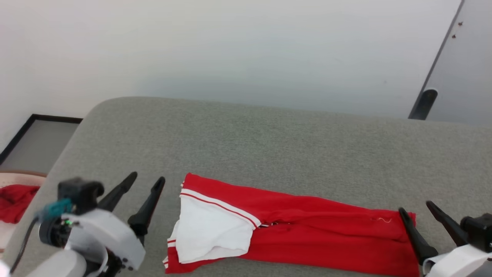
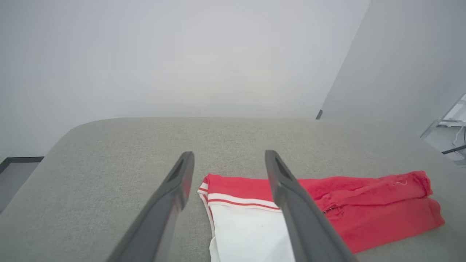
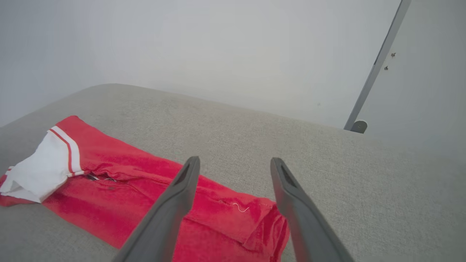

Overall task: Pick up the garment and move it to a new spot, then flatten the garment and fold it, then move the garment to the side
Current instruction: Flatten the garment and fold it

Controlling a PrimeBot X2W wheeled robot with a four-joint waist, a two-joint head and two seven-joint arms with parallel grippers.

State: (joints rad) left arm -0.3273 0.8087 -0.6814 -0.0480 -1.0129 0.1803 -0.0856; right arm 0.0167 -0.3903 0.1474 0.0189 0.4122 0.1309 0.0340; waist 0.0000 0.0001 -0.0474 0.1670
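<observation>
Now the garment (image 1: 307, 227) lies folded in a long strip on the grey cushion (image 1: 269, 146), near its front edge (the white sleeve (image 1: 211, 231) is at the left end). The left gripper (image 1: 147, 177) is wide open with nothing in it, just beside the sleeve end. The right gripper (image 1: 416, 207) is wide open too, holding nothing, right by the red end.

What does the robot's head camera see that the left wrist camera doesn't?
Head view extras: the right end effector, open at the lower right, and a plain red cloth off to the left. Left wrist view extras: pale metal bars at the far right. Both: the folded red-and-white jersey shirt lying on the grey fabric cushion, and the open left end effector.
</observation>
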